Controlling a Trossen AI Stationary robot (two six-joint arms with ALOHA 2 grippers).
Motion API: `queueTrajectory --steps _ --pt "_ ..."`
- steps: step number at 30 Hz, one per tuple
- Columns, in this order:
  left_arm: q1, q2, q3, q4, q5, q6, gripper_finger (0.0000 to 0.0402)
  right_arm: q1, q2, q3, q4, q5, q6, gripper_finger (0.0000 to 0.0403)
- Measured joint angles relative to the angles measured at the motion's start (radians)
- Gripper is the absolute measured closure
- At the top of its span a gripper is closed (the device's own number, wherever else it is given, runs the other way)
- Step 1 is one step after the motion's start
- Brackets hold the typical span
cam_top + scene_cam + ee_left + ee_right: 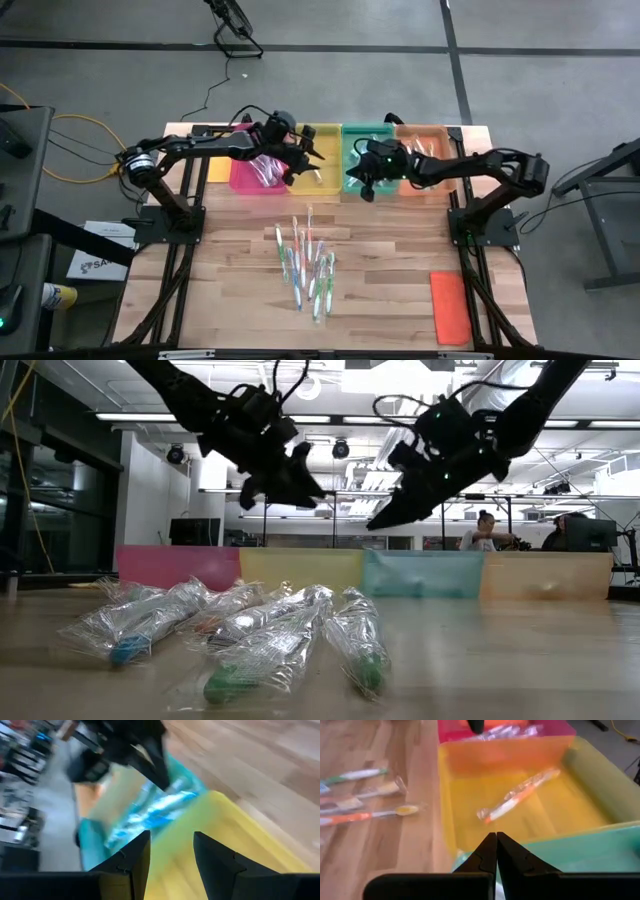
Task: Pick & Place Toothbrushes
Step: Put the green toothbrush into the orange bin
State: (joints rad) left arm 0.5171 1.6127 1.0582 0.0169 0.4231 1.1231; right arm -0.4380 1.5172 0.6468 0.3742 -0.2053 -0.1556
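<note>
Right claw (352,180): pressed together, empty, over the green tray (367,135)
Left claw (312,160): spread, empty, over the yellow tray (326,130)
Toothbrushes (308,265): wrapped, piled mid-surface (230,290); one orange toothbrush (517,795) lies in the yellow tray

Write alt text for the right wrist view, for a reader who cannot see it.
The right end effector, shut and empty, hangs over the rim of a green tray. Beyond it a yellow tray holds one orange toothbrush in clear wrap. More wrapped toothbrushes lie on the wooden table beside the trays.
</note>
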Motion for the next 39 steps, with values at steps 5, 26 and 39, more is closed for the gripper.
queueTrajectory --steps 5,26,39 --pt "-0.010 -0.057 0.001 -0.188 0.026 0.089 0.0256 0.052 -0.090 0.000 -0.077 0.096 -0.013 0.0399" --pt "-0.361 -0.094 -0.004 -0.810 -0.098 0.343 0.0256 0.213 -0.309 0.000 -0.366 0.211 0.076 0.0266" --pt "-0.553 0.006 -0.006 -0.766 -0.240 0.266 0.0256 0.392 -0.309 0.000 -0.449 0.245 0.206 0.0222"
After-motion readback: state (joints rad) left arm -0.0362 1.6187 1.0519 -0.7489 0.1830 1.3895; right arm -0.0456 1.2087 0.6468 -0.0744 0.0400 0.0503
